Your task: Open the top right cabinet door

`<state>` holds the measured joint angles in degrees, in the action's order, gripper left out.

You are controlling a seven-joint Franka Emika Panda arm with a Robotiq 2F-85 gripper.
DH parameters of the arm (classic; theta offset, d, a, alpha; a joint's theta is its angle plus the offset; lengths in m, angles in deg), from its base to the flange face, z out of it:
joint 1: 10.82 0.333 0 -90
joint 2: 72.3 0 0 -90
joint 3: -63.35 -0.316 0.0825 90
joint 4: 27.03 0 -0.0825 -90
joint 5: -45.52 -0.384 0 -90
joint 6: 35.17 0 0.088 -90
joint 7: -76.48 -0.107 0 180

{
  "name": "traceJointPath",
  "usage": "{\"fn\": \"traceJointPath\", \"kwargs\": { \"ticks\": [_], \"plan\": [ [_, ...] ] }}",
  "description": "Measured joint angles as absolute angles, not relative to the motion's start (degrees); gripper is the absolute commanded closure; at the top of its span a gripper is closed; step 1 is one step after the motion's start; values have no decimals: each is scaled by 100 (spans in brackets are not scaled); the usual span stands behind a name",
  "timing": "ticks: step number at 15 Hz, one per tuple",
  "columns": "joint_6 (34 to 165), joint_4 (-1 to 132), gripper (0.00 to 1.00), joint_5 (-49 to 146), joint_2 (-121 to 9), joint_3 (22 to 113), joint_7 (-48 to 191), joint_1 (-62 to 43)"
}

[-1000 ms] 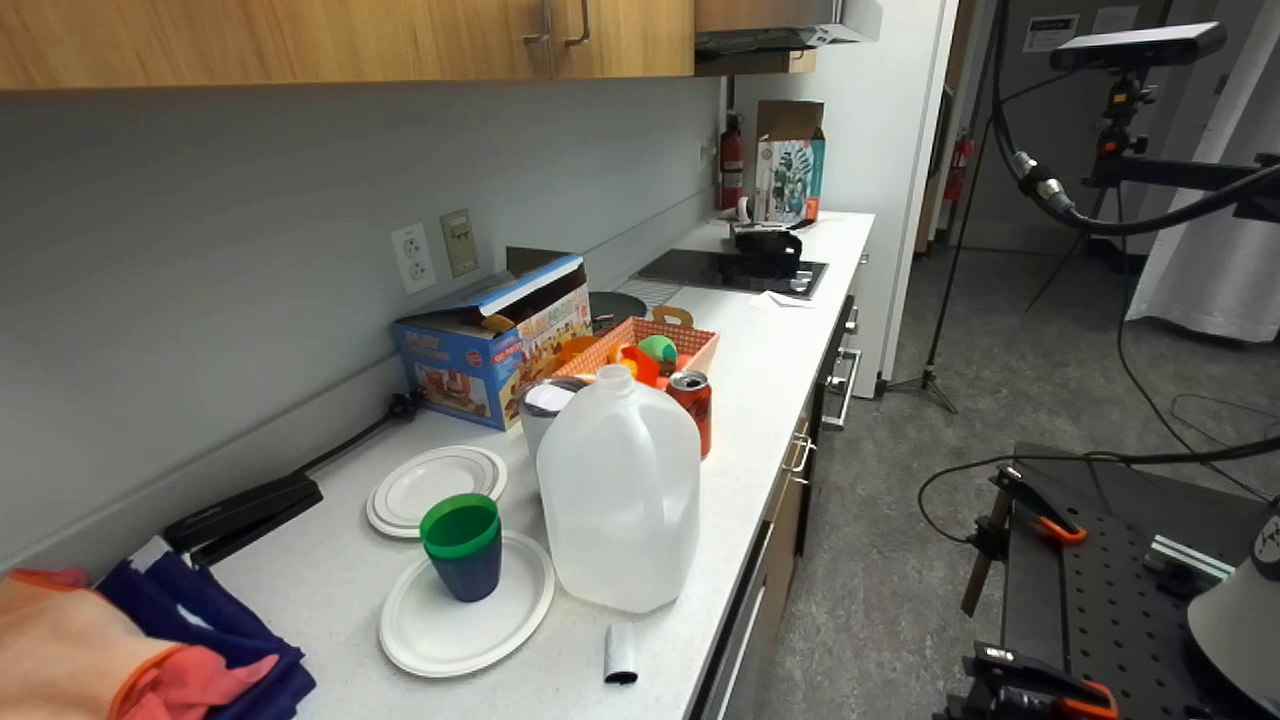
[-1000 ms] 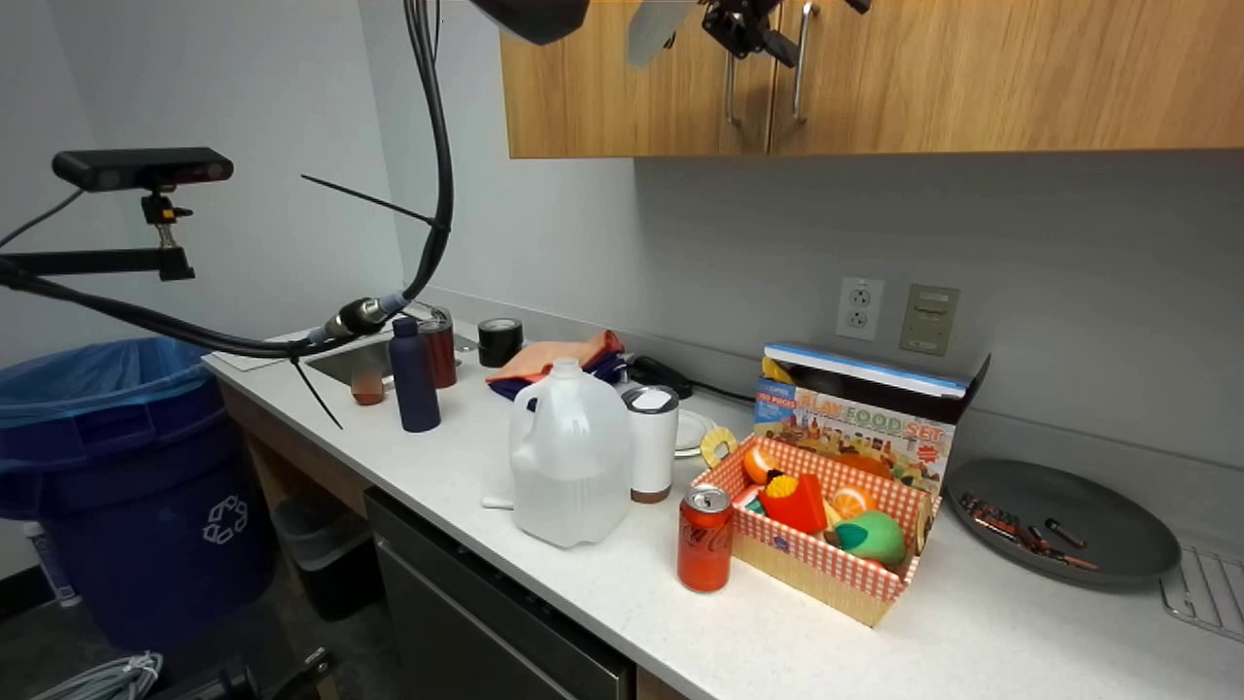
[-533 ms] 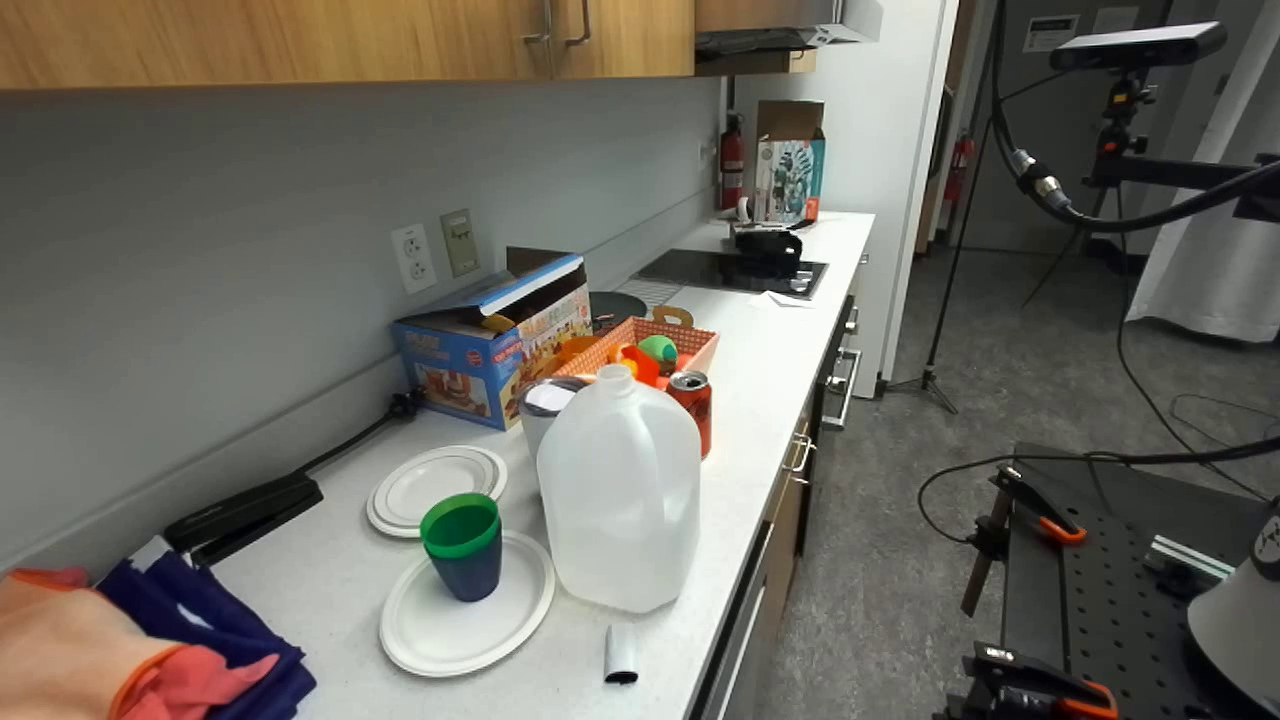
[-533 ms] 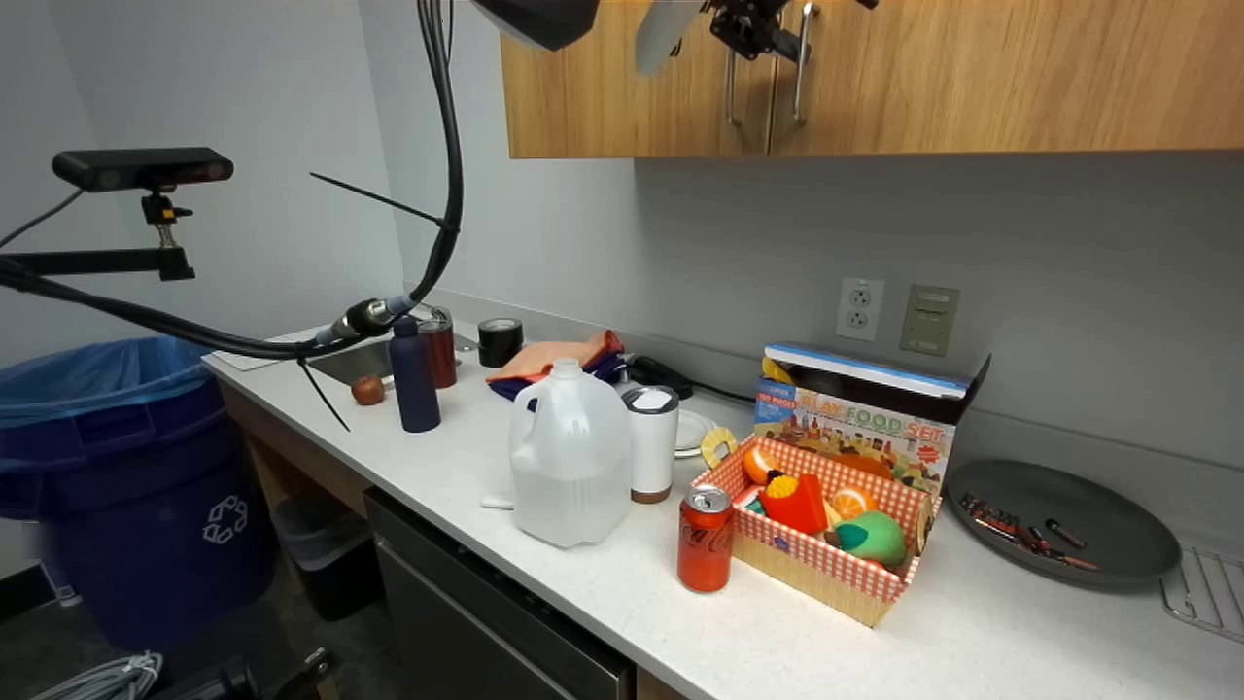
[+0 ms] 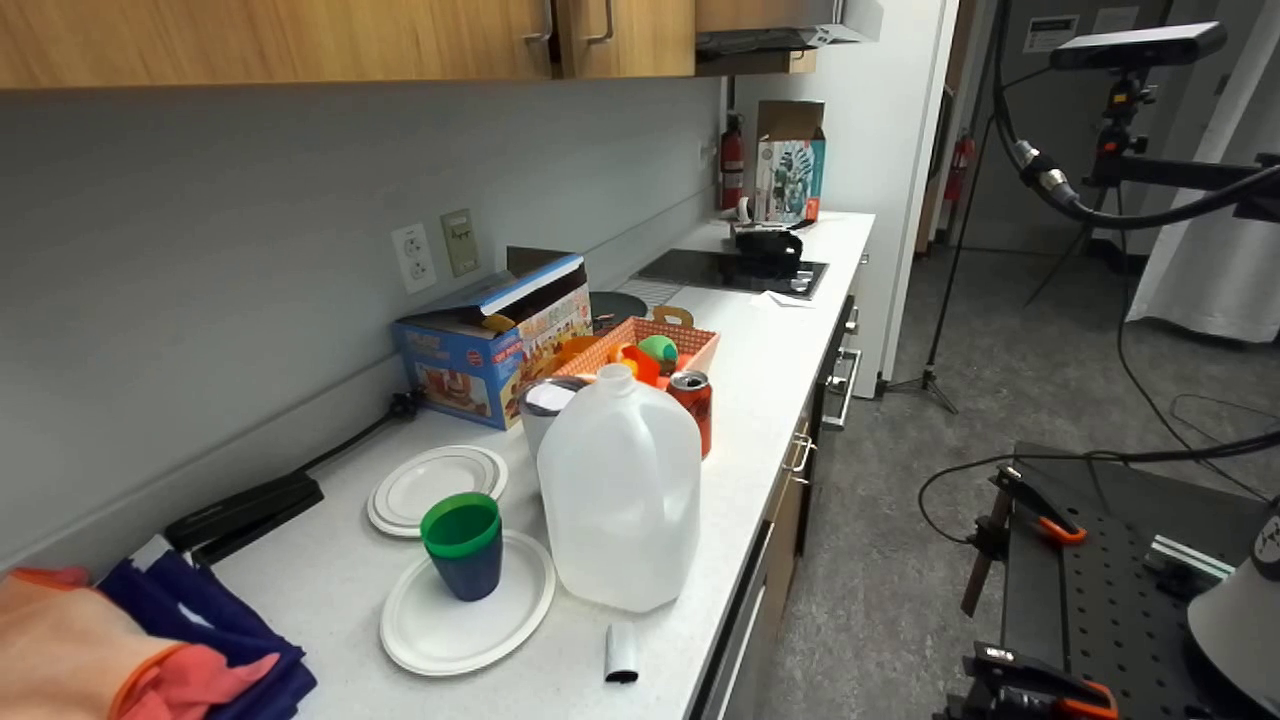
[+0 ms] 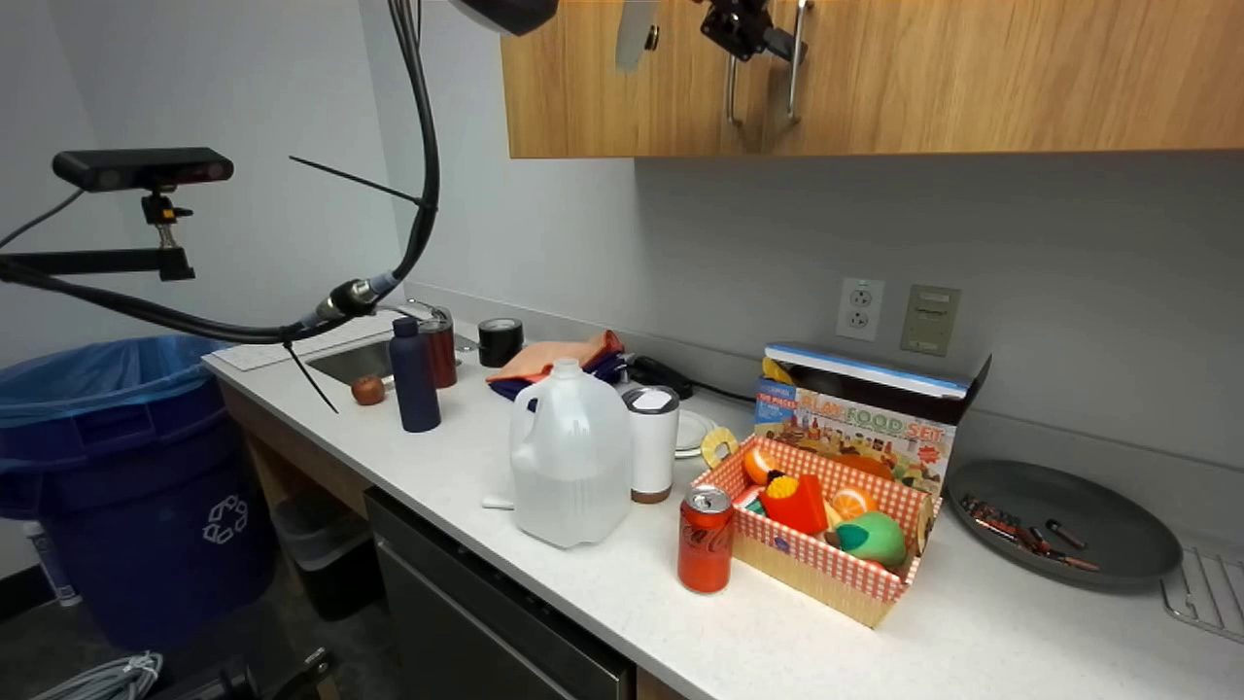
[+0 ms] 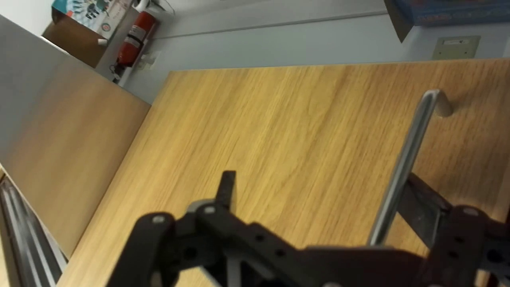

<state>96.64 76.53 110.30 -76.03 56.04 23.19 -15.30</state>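
In the wrist view, the gripper is seen nearest, its fingers spread wide. Between them the silver bar handle is framed, set just beside one fingertip and well apart from the other; the closer fingertip is partly covered by the bar, and whether the two touch cannot be told. Just beyond, the top right cabinet door is shown, its light-brown wood spread across much of the view, the handle being fixed near a lower corner.

In an exterior view, this door is seen slightly ajar, a narrow dark gap being left between its edge and the neighbouring door, which is closed. Both are mounted above a white counter. There, a round plate is topped by a green cup nested in a dark blue cup; just beside it a translucent jug is stood. Past these are grouped a white tumbler, a red soda can, a checked basket filled with play food and an opened blue box. Farther along, a black cooktop is passed, and at the far end a tall carton is placed near a red fire extinguisher.
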Motion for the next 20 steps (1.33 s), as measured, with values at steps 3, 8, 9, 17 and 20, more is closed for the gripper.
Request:
{"fn": "traceJointPath", "kwargs": {
  "ticks": [3,8,9,17,20],
  "plan": [
    [9118,7685,0,11030,-7701,5614,2319,-1380],
    [8286,7849,0,10996,-7951,5615,2319,-1217],
    [8169,7911,0,10937,-8036,5619,2329,-1200],
    [7429,8550,0,10333,-9025,5758,2342,-1187],
    [7009,8744,0,10265,-9515,5849,2345,-1193]
  ]
}}
